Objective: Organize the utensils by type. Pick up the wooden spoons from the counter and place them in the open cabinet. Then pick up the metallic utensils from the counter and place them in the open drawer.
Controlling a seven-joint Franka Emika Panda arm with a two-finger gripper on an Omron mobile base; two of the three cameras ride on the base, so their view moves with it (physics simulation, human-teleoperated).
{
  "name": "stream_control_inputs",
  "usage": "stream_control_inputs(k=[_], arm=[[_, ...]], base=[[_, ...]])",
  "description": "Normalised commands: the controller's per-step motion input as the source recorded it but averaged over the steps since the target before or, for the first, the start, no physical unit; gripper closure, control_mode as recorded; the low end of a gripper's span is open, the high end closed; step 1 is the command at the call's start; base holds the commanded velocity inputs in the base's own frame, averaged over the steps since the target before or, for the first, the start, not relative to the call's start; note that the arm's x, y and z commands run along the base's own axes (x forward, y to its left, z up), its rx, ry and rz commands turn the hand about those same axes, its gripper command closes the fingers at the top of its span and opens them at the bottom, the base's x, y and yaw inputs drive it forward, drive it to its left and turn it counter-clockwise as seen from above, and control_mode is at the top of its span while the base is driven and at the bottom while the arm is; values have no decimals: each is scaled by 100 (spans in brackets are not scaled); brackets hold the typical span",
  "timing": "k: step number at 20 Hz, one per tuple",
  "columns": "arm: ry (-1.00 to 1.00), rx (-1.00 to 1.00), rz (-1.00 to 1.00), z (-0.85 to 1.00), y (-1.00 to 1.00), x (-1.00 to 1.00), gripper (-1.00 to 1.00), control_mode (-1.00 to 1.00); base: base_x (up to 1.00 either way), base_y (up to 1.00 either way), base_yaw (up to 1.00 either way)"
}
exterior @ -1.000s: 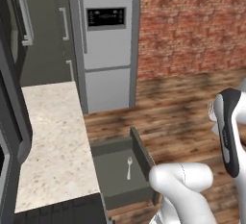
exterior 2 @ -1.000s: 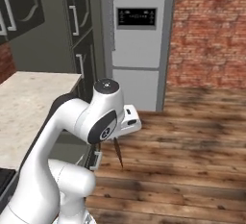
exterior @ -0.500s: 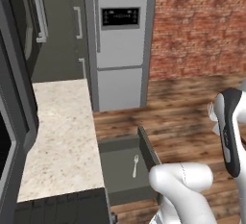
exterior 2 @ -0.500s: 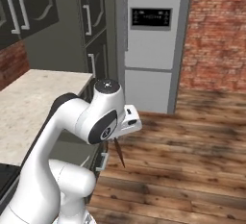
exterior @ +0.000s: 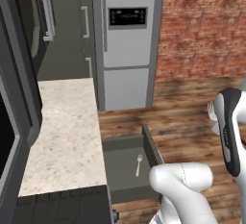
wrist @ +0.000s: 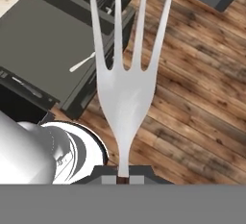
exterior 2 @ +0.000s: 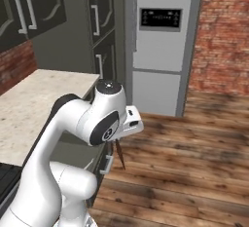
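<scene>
My gripper point(wrist: 123, 179) is shut on a fork point(wrist: 126, 81), whose silvery tines stretch away from the hand over the wooden floor. From the right base view the fork point(exterior 2: 120, 158) hangs below the gripper point(exterior 2: 116, 145), showing its dark reddish handle, just off the counter's front. The open drawer point(exterior: 153, 148) sits below the beige counter point(exterior: 62, 131) and holds one small silvery utensil point(exterior: 139, 164). That drawer point(wrist: 29, 35) and utensil point(wrist: 82, 63) lie left of the tines. The wooden spoons are out of view. Dark wall cabinets point(exterior 2: 39, 7) hang above the counter.
A silver fridge point(exterior: 127, 40) stands past the counter's far end, beside tall dark cupboards point(exterior: 67, 31). A dark framed panel point(exterior: 14, 98) juts in at the left. Wooden floor point(exterior 2: 194, 162) and a brick wall point(exterior: 202, 26) lie to the right.
Both base views have shifted, so the base has driven: the fridge, counter and drawer slid rightward in frame. The arm keeps its pose and its hold on the fork.
</scene>
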Motion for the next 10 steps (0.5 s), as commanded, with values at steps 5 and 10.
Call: stream_control_inputs(k=[5, 10], arm=[[0, 3, 0, 0, 4, 0, 100, -100], [0, 14, -14, -4, 30, 4, 100, -100]], base=[[0, 2, 2], [0, 0, 0]])
